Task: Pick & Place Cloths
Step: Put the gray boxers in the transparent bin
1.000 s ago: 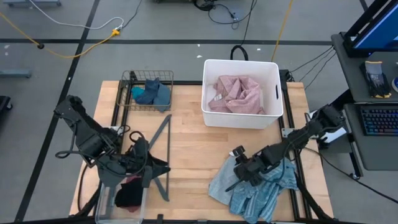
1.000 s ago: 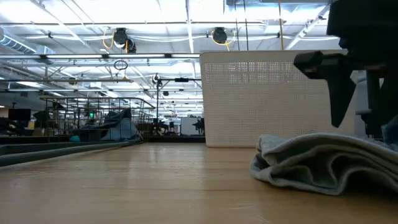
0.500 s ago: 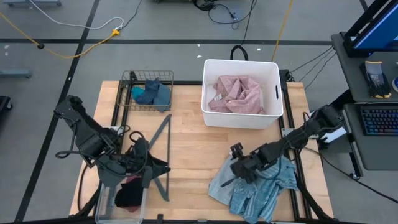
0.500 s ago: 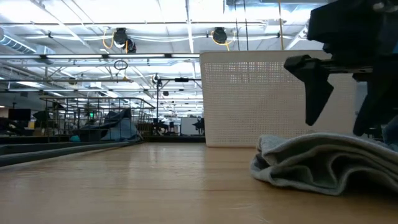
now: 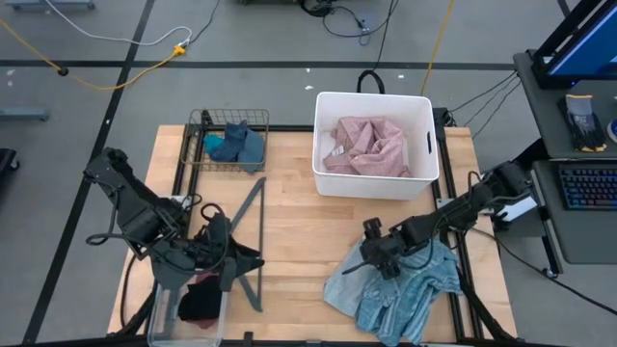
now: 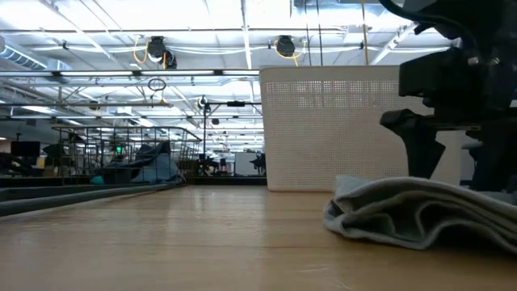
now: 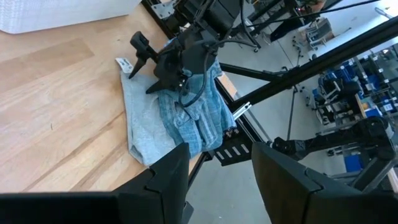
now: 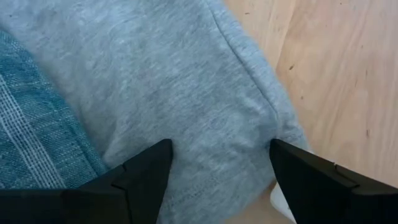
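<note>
A pale grey-blue cloth [image 5: 345,285] [image 8: 186,93] lies flat on the table's near right part, partly under a blue striped cloth [image 5: 405,294] [image 8: 31,112]. My right gripper [image 5: 366,258] [image 8: 217,168] points down over the grey cloth's far left corner, open, with a finger on each side of a patch of it. My left gripper [image 5: 236,258] [image 7: 217,186] hangs open above the table's near left, with nothing between its fingers. A pink cloth [image 5: 371,145] lies in the white bin [image 5: 424,178]. My right gripper comes at the grey cloth's far left corner [image 8: 249,143] from above, slanting down, with its fingertips [image 8: 149,165] spread at the cloth's surface. They touch it. The cloth lies slack on the table.
A wire basket [image 5: 198,159] at the far left holds teal and dark blue cloths [image 5: 236,145]. A clear bin [image 5: 159,318] at the near left holds black and maroon cloths [image 5: 198,301]. A grey hanger [image 5: 255,236] lies beside my left gripper. Bare wood spans the middle.
My right gripper has opened wider and come down onto the grey cloth's far left corner. The cloths have stayed where they were.
</note>
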{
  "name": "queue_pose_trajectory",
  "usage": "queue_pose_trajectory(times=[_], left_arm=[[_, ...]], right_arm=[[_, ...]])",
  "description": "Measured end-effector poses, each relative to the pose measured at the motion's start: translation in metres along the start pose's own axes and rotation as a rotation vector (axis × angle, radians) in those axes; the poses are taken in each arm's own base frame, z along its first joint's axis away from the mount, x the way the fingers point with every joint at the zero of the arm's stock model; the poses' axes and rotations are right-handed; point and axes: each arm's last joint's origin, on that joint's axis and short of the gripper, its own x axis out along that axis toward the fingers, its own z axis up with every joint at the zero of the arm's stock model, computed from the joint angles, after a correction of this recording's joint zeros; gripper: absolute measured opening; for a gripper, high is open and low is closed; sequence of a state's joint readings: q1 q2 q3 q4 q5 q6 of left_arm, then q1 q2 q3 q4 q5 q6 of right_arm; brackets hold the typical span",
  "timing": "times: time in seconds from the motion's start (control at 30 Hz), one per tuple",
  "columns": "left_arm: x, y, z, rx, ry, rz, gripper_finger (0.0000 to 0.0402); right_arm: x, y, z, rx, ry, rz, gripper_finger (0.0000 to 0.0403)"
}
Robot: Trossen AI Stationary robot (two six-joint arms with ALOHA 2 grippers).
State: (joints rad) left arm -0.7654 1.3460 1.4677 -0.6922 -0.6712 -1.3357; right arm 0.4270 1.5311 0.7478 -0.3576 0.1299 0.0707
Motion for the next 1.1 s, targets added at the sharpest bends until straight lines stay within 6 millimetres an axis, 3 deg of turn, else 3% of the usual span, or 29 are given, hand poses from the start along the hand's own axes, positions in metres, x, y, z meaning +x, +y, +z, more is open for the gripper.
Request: queue_pose_trajectory(times=[0.27, 0.8, 0.93, 1.1], left_arm=[[0.0, 0.0, 0.0, 0.001, 0.0, 0.0, 0.0177], [0.0, 0.0, 0.0, 0.033, 0.0, -0.001, 0.0177], [0.0, 0.0, 0.0, 0.034, 0.0, 0.0, 0.0177], [0.0, 0.0, 0.0, 0.067, -0.002, 0.001, 0.0177]], right_arm=[[0.003, 0.005, -0.005, 0.001, 0.003, 0.006, 0.023], [0.001, 0.006, 0.005, 0.107, -0.116, 0.025, 0.003], [-0.015, 0.004, 0.015, 0.138, -0.201, 0.039, 0.0016], [-0.052, 0.0, 0.036, 0.159, -0.368, 0.029, 0.0019]])
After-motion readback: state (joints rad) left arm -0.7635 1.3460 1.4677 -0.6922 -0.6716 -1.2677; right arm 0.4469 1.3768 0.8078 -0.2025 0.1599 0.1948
